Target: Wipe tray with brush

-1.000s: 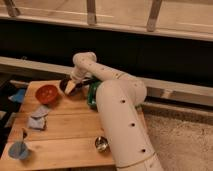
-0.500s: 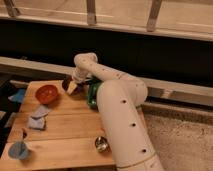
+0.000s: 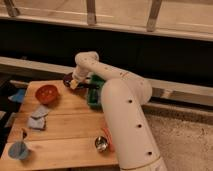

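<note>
Green tray (image 3: 94, 99) sits just beside my gripper (image 3: 75, 84) at the table's (image 3: 65, 131) far edge, jaws closing on the dark brush (image 3: 89, 85); next, I judge, sweep it across the tray floor

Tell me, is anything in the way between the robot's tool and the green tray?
Nothing I can see. The tool is at the table's far edge, right beside the green tray. The purple bowl sits on its other side. The arm hides part of the tray.
</note>
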